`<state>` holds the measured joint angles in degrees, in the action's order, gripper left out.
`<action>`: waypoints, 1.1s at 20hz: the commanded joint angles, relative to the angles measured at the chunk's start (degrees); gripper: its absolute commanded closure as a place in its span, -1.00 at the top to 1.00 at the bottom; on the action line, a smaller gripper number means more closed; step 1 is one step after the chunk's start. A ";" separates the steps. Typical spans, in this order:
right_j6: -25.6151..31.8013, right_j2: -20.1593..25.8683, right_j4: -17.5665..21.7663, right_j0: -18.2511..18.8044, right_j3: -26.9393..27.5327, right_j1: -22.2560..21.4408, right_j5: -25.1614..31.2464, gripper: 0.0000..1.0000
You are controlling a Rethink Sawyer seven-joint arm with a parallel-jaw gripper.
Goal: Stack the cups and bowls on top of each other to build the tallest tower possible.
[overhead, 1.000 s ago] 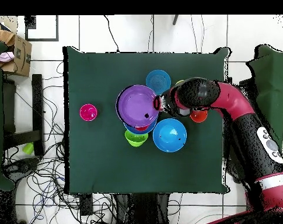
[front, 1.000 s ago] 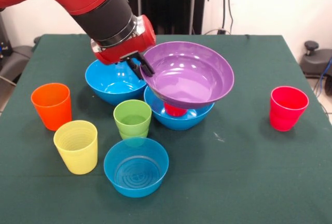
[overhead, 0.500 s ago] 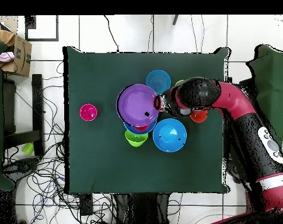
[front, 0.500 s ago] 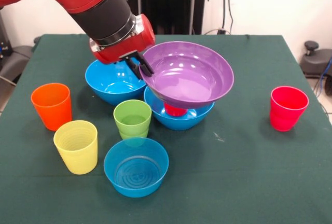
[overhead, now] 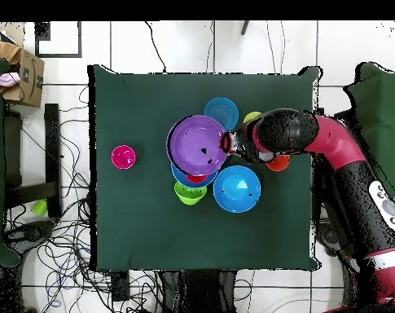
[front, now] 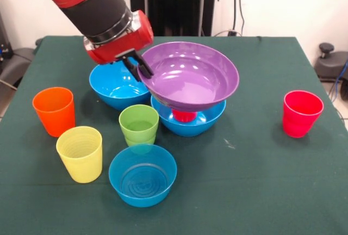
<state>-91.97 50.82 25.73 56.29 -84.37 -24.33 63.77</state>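
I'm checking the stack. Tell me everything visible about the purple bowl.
The purple bowl is wide, glossy plastic, empty, mouth up and slightly tilted. The end effector grips its rim on the side toward the orange cup. It sits over a red cup standing in a large blue bowl; whether it rests on the cup is unclear.

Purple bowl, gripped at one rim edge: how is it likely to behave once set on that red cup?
The purple bowl looks glossy, so probably slippery. It is far wider than the red cup under it, so likely apt to tip. The gripper pinches one rim edge; it may tilt when released.
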 commanded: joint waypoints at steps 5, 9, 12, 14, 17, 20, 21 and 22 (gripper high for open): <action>18.94 2.68 5.90 5.22 -13.27 -1.66 -1.60 -1.00; 18.31 3.05 7.67 6.46 -14.70 -0.27 -3.38 -1.00; 16.82 3.49 8.61 6.93 -15.85 1.06 -5.15 -1.00; 15.61 3.79 9.13 7.13 -16.59 1.56 -6.06 -1.00; 14.45 3.97 9.48 7.13 -17.04 2.52 -7.08 -1.00; 13.41 4.00 9.45 6.84 -16.92 3.30 -7.95 -1.00; 13.37 4.05 9.32 7.03 -17.04 3.19 -7.81 -1.00; 13.29 4.19 8.89 7.01 -16.97 3.02 -7.31 -1.00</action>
<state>-91.52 53.97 31.57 65.02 -98.06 -24.24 59.94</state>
